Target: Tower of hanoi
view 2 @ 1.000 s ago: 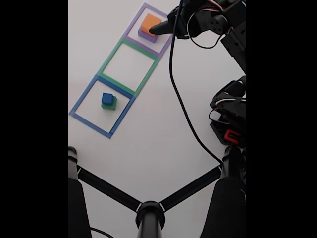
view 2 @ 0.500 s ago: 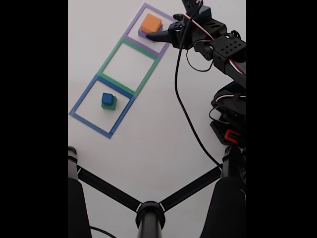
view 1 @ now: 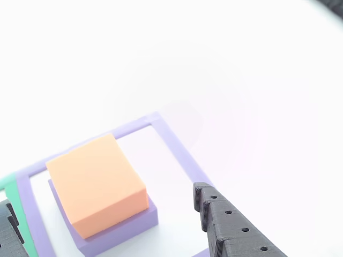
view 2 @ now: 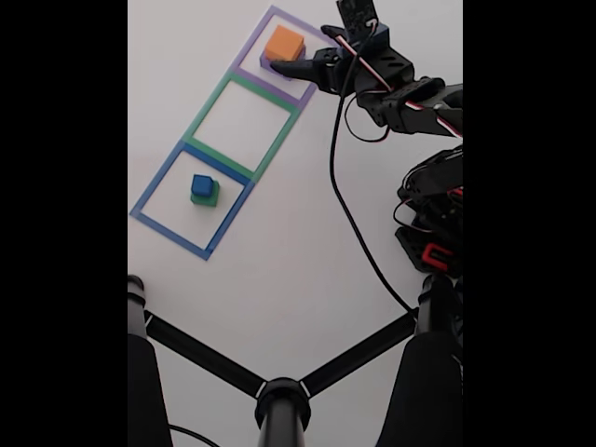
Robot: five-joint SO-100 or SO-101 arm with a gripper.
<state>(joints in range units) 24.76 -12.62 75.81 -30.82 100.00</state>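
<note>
Claw parted beside orange-on-purple stack

Orange block (view 2: 283, 43) sits on the purple block (view 2: 269, 65), both inside the purple square outline (view 2: 311, 86), the far end of a three-outline row on the white worktop (view 2: 279, 261). Taking that purple outline as landmark: green square outline (view 2: 207, 110) adjoins it on the near side, blue square outline (view 2: 149, 191) is one further along. Blue block (view 2: 201, 185) is stacked on the green block (view 2: 207, 198) inside the blue outline, well apart from the landmark.

Claw (view 2: 277, 67) reaches in from the right of the fixed view, dark tip at the landmark's near-right part, just beside the purple block's lower edge; contact cannot be told there. In the other view the claw (view 1: 102, 219) has its jaws apart, one toothed finger (view 1: 225, 219) right of the stack over the outline's border, the second finger (view 1: 9, 227) at the left edge, and the stack in the gap between them. Nothing gripped; gap visible between right finger and orange block (view 1: 96, 184). Purple block (view 1: 115, 230) shows as a rim under the orange one. Black cable (view 2: 340, 177) trails from the arm across the worktop.
</note>
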